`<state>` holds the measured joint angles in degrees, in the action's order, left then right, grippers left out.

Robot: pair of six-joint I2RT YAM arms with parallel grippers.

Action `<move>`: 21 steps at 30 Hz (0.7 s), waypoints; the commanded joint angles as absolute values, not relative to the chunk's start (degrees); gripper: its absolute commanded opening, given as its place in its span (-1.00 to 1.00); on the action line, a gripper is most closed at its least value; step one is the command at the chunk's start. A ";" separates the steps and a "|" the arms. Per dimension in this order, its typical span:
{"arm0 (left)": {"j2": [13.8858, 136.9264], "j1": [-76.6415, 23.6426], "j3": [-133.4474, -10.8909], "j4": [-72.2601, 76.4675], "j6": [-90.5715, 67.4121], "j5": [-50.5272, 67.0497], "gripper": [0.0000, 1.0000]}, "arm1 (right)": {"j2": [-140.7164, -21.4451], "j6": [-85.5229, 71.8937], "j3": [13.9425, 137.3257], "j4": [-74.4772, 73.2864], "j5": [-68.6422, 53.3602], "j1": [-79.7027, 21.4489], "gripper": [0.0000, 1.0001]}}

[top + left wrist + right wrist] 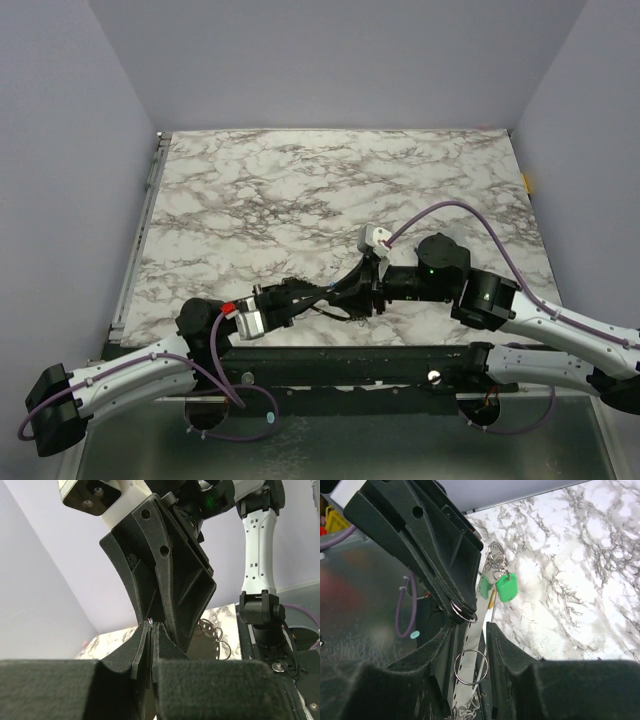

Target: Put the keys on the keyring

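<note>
From above, the left gripper and the right gripper meet tip to tip at about 6 o'clock on the marble-patterned table, close to its near edge. Both have matte black plastic fingers, and anything between them is too small to make out here.

In the left wrist view, that gripper's wedge-shaped fingers are pressed together with no gap, and only a sliver of something shows at their tips. The right gripper's ribbed, angular fingers come down onto them from 12 o'clock. A few small linked rings of thin bright wire show at 3 o'clock of the pinch.

In the right wrist view, the left gripper comes in from 10 o'clock, clamped on a split ring of doubled wire. The keys hang at 1 o'clock of that pinch. Their heads are glossy square plastic: one green, one teal-green, and a yellow one half hidden behind.

The keyring is a thin grey hoop at 6 o'clock of the pinch, sitting in the gap between the right gripper's jaws. Those jaws stand partly apart and the hoop's rim reaches both inner faces. I cannot tell whether they press on it.
</note>
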<state>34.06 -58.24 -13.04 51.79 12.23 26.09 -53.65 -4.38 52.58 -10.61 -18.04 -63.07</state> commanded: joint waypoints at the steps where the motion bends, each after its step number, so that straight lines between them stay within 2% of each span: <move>1: 33.89 -58.90 -12.92 56.07 11.28 26.63 -1.00 | -53.68 -1.64 50.95 -5.95 -10.10 -63.03 -0.44; 2: 33.91 -58.95 -12.92 56.15 11.06 26.55 -1.00 | -53.96 -1.50 50.85 -5.71 -8.87 -63.02 -0.44; 5: 33.90 -59.02 -12.60 56.41 10.91 26.45 -1.00 | -54.98 -1.14 51.16 -5.24 -5.57 -63.02 -0.16; 6: 33.83 -58.98 -12.51 56.47 10.94 26.31 -1.00 | -55.37 -0.85 51.34 -5.31 -5.00 -63.04 -0.12; 7: 33.83 -63.14 -12.34 56.57 10.93 26.14 -1.00 | -55.71 -0.58 51.60 -5.36 -4.68 -63.02 -0.09; 8: 33.76 -59.57 -12.24 56.66 10.91 25.99 -1.00 | -56.09 -0.53 51.81 -5.25 -4.40 -63.02 -0.04; 10: 33.75 -59.19 -12.15 56.73 10.90 25.97 -1.00 | -56.77 1.47 52.21 -5.14 -3.97 -63.02 0.00; 15: 33.80 -59.24 -11.92 56.95 10.51 25.85 -1.00 | -56.97 3.01 50.83 -2.75 -4.44 -63.02 -0.29; 19: 33.67 -59.24 -11.44 57.13 10.13 25.62 -1.00 | -55.59 3.39 48.95 -0.54 -5.72 -63.02 -0.36; 21: 33.59 -59.31 -11.27 57.21 9.80 25.64 -1.00 | -54.32 4.26 48.01 2.34 -7.05 -63.02 -0.67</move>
